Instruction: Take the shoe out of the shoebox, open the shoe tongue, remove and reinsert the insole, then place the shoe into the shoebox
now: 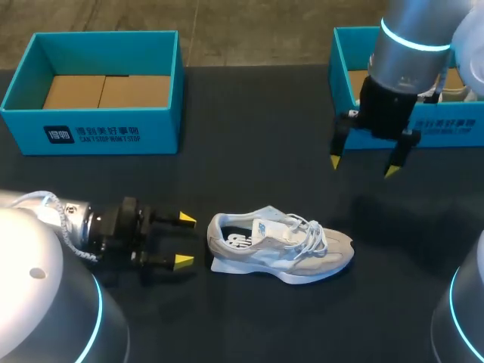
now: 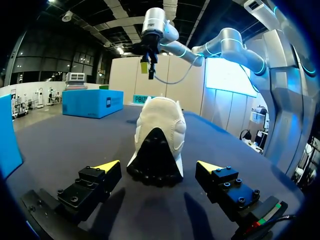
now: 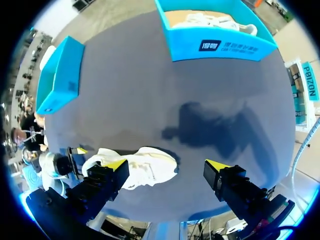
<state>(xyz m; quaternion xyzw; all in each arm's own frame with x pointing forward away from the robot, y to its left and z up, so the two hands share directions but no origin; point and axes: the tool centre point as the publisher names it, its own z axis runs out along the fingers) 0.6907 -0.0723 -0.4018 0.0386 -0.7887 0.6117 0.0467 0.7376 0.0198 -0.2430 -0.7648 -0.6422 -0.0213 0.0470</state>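
Shoe (image 1: 280,246) out of box, on dark desk (image 1: 249,128), heel toward left end effector (image 1: 185,240) — fingers spread, empty, just short of heel. Right end effector (image 1: 363,166) also spread — hangs above desk, before right shoebox (image 1: 448,127). Second shoebox (image 1: 98,128) far left.

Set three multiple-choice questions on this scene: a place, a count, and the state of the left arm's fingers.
1. Where is the shoe? A hanging from the right arm; B on the table; C on the floor.
2. How many blue boxes stand on the table? A one; B three; C two.
3. The left arm's fingers are: A open, clear of the heel; B shut on the heel; C shut on nothing.
Answers: 1 B, it lies on the dark tabletop; 2 C, one at the left, another at the right; 3 A, both yellow tips stand off the heel.
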